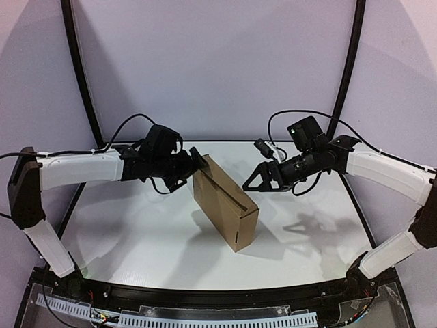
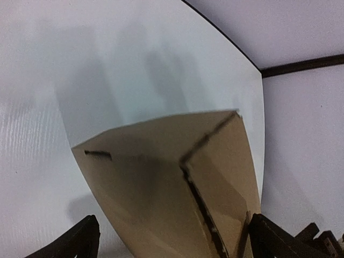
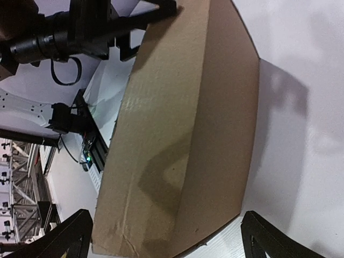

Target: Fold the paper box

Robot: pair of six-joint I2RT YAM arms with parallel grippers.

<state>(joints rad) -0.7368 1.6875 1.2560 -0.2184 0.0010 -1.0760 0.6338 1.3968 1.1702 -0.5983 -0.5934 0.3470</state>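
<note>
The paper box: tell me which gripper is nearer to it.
Left. The left gripper is at the far upper corner of the paper box, fingers straddling it; the right gripper hangs apart on its right side.

Paper box (image 2: 161, 177): plain brown corrugated cardboard, standing on edge, its faces meeting along a ridge that runs down the middle of the frame. A dark open seam follows that ridge; a short dark slit sits near the upper left corner. Left gripper (image 2: 174, 239): two black fingers (image 2: 83, 239) at the bottom corners, spread wide, the box between them, a clear gap at the left-hand one. White table (image 2: 43, 80): curved dark-edged rim at right. Pale wall (image 2: 301, 161) crossed by a dark strip (image 2: 306, 64).
</note>
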